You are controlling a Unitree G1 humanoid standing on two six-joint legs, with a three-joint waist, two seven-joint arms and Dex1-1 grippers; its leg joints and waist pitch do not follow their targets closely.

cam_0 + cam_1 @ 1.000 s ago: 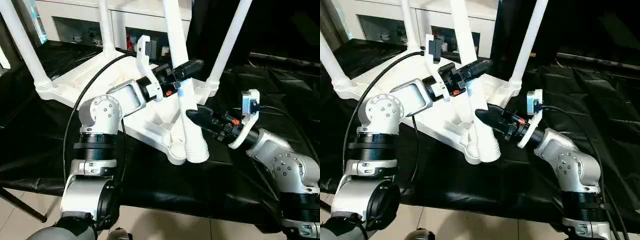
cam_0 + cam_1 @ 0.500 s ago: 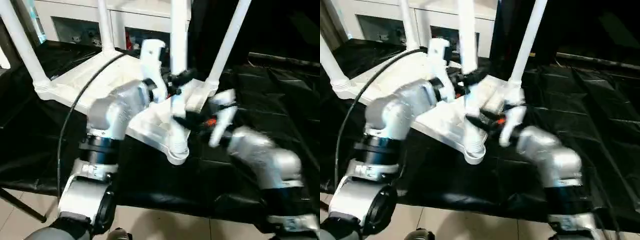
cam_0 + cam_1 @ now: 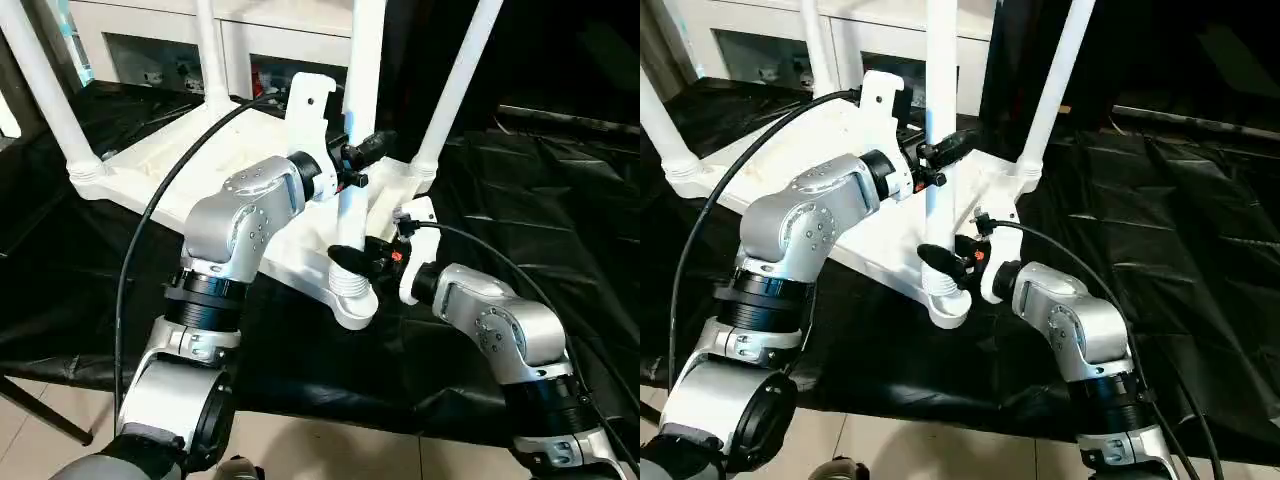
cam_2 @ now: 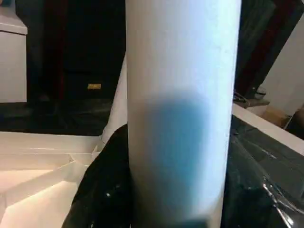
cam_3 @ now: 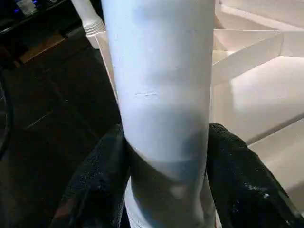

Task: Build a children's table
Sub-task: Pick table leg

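The children's table lies upside down: its white tabletop [image 3: 180, 165] rests ribbed side up on the black cloth. Three white legs [image 3: 455, 85] rise from its left, back and right corners. A fourth leg [image 3: 360, 90] stands upright in the near corner socket [image 3: 352, 302]. My left gripper [image 3: 362, 152] is shut on this leg at mid-height. My right gripper [image 3: 350, 260] is shut on it just above the socket. In the left wrist view the leg [image 4: 180, 95] sits against a black finger [image 4: 104, 190]. In the right wrist view the leg [image 5: 161, 95] fills the gap between both fingers [image 5: 95, 180].
The black-draped table [image 3: 530, 180] stretches to the right and front. A white cabinet [image 3: 150, 50] with glass doors stands behind it. A black cable [image 3: 150, 220] loops over my left arm. Tiled floor [image 3: 330, 440] lies below the table's front edge.
The near leg has gone from tilted, with its foot beside the corner socket, to upright in the socket. My right gripper has shifted left and lower on it. The left arm has turned.
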